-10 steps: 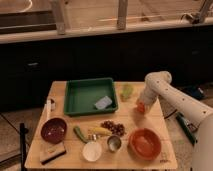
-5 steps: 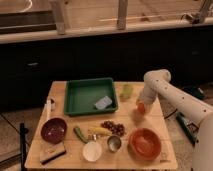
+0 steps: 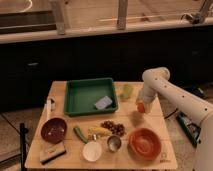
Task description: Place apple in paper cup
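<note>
My gripper (image 3: 141, 105) hangs from the white arm over the right side of the wooden table (image 3: 60, 90), right of the green tray. A small red-orange apple (image 3: 141, 108) sits at its tip, held between the fingers just above the table. The white paper cup (image 3: 92, 150) stands near the table's front edge, far to the lower left of the gripper. It stands upright, with a pale inside.
A shiny metal cup (image 3: 114, 143) stands right of the paper cup, next to a large orange bowl (image 3: 145, 143). Dark grapes (image 3: 114, 127), a yellow item (image 3: 98, 131) and a green vegetable (image 3: 80, 134) lie mid-table. A green tray (image 3: 91, 96), pale green cup (image 3: 127, 91) and dark red bowl (image 3: 54, 130) also stand there.
The gripper with the apple has risen slightly. Nothing else on the table has moved.
</note>
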Controlling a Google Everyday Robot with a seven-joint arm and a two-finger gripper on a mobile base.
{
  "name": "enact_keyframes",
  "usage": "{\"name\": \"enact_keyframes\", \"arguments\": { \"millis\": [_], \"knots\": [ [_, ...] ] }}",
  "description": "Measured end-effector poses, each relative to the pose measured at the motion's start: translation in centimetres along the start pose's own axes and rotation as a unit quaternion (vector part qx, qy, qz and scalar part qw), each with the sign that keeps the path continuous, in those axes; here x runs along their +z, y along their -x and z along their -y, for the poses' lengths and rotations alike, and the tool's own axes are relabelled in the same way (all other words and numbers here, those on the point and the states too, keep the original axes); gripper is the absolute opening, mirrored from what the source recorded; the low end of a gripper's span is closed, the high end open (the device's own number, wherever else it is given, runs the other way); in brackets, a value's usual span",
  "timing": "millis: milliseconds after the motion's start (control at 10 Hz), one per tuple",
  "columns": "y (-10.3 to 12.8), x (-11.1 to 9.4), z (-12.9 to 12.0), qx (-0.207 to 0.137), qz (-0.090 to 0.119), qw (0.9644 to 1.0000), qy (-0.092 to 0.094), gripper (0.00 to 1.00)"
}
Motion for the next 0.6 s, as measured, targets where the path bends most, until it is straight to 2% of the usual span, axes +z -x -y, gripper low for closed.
{"name": "enact_keyframes", "arguments": {
  "millis": [200, 600],
  "knots": [
    [0.6, -0.8, -0.1, -0.004, -0.005, 1.0000, 0.005, 0.07],
    [2.4, -2.3, 0.3, -0.018, -0.014, 0.9996, 0.015, 0.07]
  ]
}}
